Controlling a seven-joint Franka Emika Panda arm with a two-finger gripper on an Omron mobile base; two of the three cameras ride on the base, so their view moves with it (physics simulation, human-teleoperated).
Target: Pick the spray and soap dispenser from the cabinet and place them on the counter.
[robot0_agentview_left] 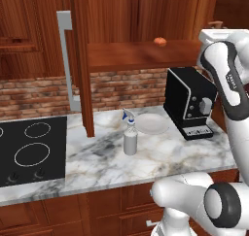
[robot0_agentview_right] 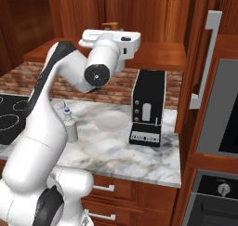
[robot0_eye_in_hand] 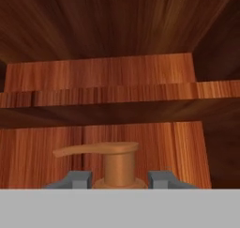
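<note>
Apparently the soap dispenser sits between the pincer's fingertips.

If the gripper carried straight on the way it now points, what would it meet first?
The gripper already has the soap dispenser's pump between its jaws; beyond that, probably the cabinet's back wall, though depth is unclear.

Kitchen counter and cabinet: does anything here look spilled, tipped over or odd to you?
Nothing stands out. The spray stands upright on the counter beside a plate, nothing spilled. Inside the cabinet, the gripper sits around the soap dispenser, whose pump top looks upright.
</note>
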